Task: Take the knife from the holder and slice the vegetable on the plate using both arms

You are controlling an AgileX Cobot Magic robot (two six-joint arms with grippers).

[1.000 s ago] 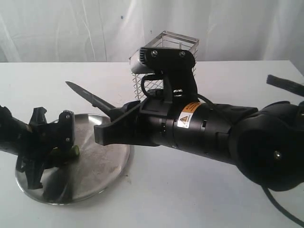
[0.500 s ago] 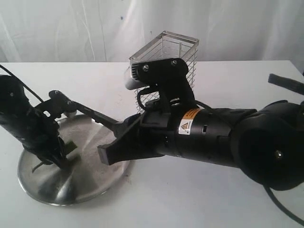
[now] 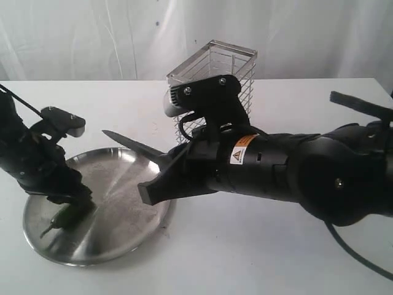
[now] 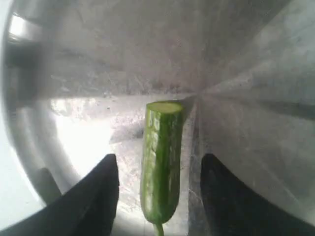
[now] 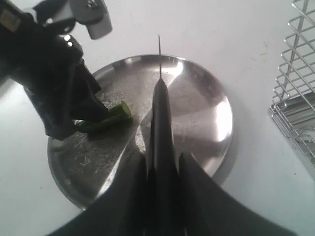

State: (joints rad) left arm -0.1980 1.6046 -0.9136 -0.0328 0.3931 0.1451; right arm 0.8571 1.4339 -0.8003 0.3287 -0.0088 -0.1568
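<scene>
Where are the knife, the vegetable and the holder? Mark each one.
knife [image 5: 161,105]: right wrist view, on the middle of the dark blade above the plate.
vegetable [image 4: 161,162]: left wrist view, on its glossy green skin, below the cut end.
holder [image 3: 236,61]: exterior view, on the wire side below the rim.

The plate [image 3: 132,230] at the lower left of the exterior view is brushed steel, bright where the light falls and dulled by fine scratches and specks across its middle. The vegetable [image 4: 161,182] is glossy green with a smooth skin and a paler, matt cut end. The knife [image 5: 161,118] has a dark, satin blade. The holder [image 3: 236,64] near the top centre is shiny chrome wire with a flat metal rim. The right arm [image 3: 295,175] is matt black plastic bearing a glossy orange label [image 3: 243,149]. The table [image 3: 245,258] is smooth matt white.
</scene>
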